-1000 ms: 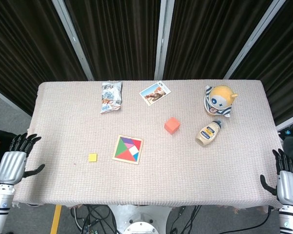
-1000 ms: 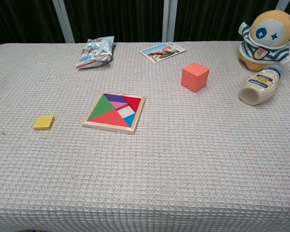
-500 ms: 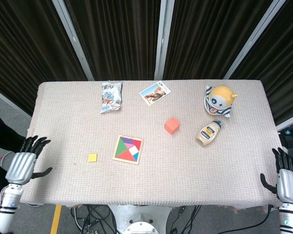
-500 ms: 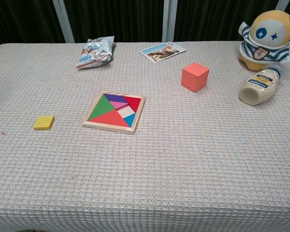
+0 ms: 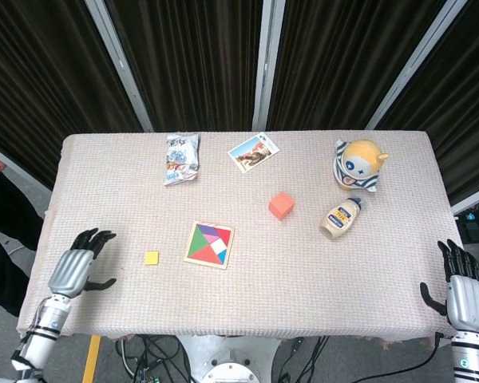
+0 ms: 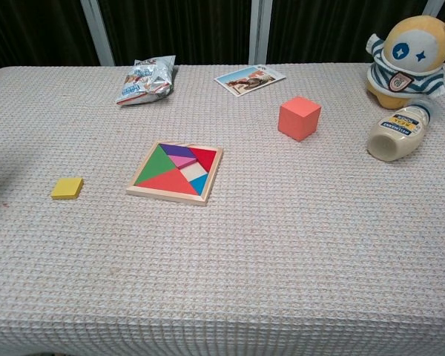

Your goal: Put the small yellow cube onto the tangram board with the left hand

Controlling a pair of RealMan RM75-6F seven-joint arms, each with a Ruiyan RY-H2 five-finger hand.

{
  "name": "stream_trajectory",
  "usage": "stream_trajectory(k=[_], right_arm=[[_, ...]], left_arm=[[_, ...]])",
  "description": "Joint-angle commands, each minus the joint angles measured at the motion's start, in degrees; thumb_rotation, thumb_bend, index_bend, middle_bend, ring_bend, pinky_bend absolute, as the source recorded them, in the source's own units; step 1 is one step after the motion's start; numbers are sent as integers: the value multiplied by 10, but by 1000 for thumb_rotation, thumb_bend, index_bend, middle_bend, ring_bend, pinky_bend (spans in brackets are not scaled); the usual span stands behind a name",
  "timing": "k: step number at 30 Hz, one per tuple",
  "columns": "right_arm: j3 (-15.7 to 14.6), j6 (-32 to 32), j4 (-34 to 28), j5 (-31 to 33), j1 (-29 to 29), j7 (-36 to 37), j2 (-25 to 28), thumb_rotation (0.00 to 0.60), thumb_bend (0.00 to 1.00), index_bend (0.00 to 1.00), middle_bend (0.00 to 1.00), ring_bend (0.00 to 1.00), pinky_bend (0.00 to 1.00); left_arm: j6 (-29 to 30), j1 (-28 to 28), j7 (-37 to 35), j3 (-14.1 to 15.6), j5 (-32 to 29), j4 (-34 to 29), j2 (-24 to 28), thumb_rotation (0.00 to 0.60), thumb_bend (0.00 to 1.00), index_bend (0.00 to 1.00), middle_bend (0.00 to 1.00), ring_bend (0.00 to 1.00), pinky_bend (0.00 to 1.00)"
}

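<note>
The left hand (image 5: 78,270) hovers over the near-left part of the table, fingers spread and holding nothing, with bare cloth between it and the small flat yellow cube (image 5: 151,257). That cube lies on the beige woven tablecloth (image 5: 303,271), just left of the square wooden tangram board with coloured pieces (image 5: 209,244), apart from it and untouched. So the task looks barely begun: the reach is under way at most, while the grasp, the lift and the placing on the board are all left to do. The right hand (image 5: 458,294) sits at the far right edge of the table, fingers open and empty, well away from everything. Further out stand an orange-red cube (image 6: 299,117), a lying mayonnaise bottle (image 6: 397,133), a yellow plush toy (image 6: 406,52), a photo card (image 6: 249,78) and a crumpled snack packet (image 6: 145,78).
</note>
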Motion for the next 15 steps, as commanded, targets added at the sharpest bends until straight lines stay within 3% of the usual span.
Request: stream_trajectory(k=[1,15], right_arm=[[-3,-2,-1,-4,2,-4,-2,600,254,0,0,0,0],[-12,14,-10,-33,4,-21,-4,600,254,0,0,0,0]], left_arm=[[-15,-13,17,-8,-13,-8,-16,600,138,132,99,0,0],[-56,-46,41,-30,-77,-8,-63,600,134,134,104,0,0]])
